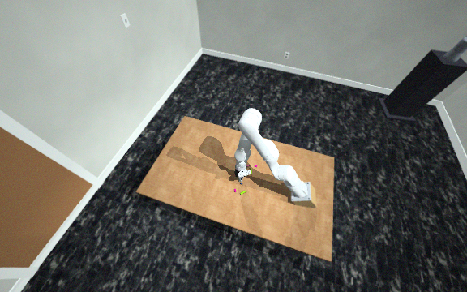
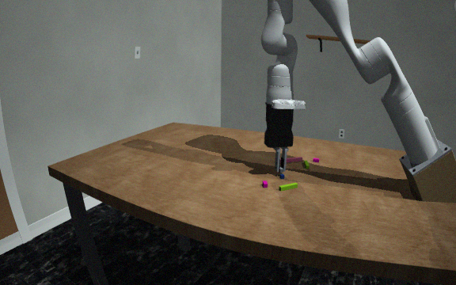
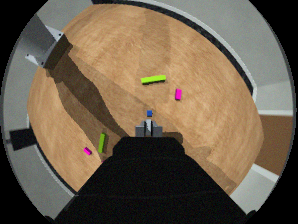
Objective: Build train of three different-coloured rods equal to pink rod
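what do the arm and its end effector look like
The arm is white and rounded, with thin seam lines. The end effector has a black body and two slim grey fingers. No cables show.

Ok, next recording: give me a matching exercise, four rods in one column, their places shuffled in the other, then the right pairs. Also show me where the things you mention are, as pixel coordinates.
1. blue rod (image 1: 241,183) (image 2: 282,176) (image 3: 149,113)
2. pink rod (image 1: 248,166) (image 2: 294,160) (image 3: 103,161)
3. grey rod (image 2: 282,169) (image 3: 149,125)
4. front lime rod (image 1: 243,192) (image 2: 288,187) (image 3: 153,79)

A. partly hidden behind the fingers, exterior view
B. nearest the camera of these four, exterior view
C. just past the fingertips, wrist view
D. between the fingers of the tool (image 1: 241,179) (image 2: 282,170) (image 3: 149,131)

Pairs: 1-C, 2-A, 3-D, 4-B
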`<control>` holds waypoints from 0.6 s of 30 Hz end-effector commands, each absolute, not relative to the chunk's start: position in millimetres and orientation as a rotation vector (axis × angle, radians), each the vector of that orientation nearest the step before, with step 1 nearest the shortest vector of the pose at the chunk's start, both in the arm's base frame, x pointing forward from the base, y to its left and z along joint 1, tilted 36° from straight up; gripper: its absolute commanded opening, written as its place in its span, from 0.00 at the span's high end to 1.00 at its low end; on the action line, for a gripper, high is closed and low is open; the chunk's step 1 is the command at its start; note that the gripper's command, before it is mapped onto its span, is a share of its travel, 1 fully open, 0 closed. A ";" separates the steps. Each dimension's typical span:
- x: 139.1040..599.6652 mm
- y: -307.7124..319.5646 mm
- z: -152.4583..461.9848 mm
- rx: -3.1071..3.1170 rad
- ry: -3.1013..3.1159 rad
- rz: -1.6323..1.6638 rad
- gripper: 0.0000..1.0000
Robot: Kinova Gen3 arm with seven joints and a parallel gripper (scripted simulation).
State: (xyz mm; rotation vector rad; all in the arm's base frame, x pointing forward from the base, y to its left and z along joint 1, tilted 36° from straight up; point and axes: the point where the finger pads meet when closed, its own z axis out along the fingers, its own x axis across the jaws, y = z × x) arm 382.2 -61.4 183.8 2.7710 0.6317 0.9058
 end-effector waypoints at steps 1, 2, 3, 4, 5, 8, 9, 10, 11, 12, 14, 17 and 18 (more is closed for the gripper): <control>383.5 -57.4 182.9 2.771 0.646 0.909 0.76; 383.8 -57.4 182.5 2.771 0.646 0.908 0.76; 384.1 -57.4 182.0 2.771 0.646 0.908 0.76; 384.5 -57.4 181.4 2.771 0.646 0.908 0.76; 384.9 -57.5 180.9 2.771 0.646 0.908 0.76; 386.2 -57.5 179.1 2.771 0.646 0.908 0.76; 386.6 -57.5 178.5 2.771 0.646 0.908 0.76; 387.0 -57.5 177.9 2.771 0.646 0.908 0.76; 387.0 -57.5 177.9 2.771 0.646 0.908 0.76; 387.0 -57.5 177.9 2.771 0.646 0.908 0.76; 387.9 -57.5 176.9 2.771 0.646 0.908 0.76; 388.8 -57.5 175.6 2.771 0.646 0.908 0.76; 389.0 -57.5 175.3 2.771 0.646 0.908 0.76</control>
